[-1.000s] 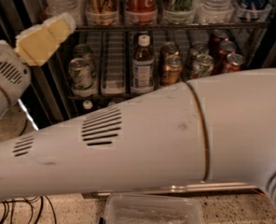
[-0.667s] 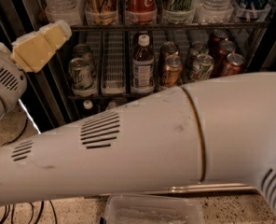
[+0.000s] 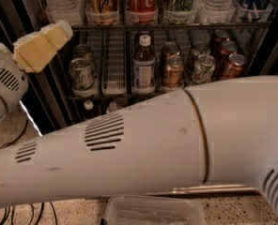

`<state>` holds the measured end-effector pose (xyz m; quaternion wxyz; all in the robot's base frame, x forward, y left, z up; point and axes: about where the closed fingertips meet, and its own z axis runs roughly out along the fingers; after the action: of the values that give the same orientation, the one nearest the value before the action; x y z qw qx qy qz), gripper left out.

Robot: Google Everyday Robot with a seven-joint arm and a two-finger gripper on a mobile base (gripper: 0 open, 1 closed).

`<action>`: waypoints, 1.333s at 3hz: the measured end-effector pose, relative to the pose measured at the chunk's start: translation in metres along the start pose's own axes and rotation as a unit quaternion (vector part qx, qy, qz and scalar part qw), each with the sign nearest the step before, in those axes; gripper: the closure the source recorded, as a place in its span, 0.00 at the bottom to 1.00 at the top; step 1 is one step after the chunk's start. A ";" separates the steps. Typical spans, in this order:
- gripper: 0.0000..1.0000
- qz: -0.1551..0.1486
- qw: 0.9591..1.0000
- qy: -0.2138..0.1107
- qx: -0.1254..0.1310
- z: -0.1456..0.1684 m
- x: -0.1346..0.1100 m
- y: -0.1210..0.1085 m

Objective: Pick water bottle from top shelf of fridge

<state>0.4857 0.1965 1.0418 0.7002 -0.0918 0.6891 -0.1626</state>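
The fridge [image 3: 50, 102] is open in front of me. Its top shelf [image 3: 176, 26] runs across the top of the view and holds tall slim cans and clear bottles, of which only the lower parts show. A clear ribbed water bottle [image 3: 61, 3] stands at its left end, and another clear bottle [image 3: 215, 1] stands toward the right. My gripper [image 3: 41, 47], with yellowish pads, hangs at the upper left, just below and left of the left water bottle, holding nothing. My white arm [image 3: 143, 149] crosses the whole lower view.
On the rack below stand a brownish bottle with a white cap [image 3: 142, 64] and several short cans [image 3: 202, 67]. A small dark bottle [image 3: 88, 110] sits lower down. A clear plastic tub [image 3: 153, 211] lies on the speckled floor, and cables [image 3: 17, 213] lie at the bottom left.
My gripper has dropped slightly and shifted a little left. The arm has shifted slightly with it. The shelf contents have not moved.
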 end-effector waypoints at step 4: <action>0.00 -0.083 0.991 0.012 0.100 -0.053 -0.012 -0.107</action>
<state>0.4221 0.1059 1.0889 0.6818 -0.0767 0.6674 -0.2896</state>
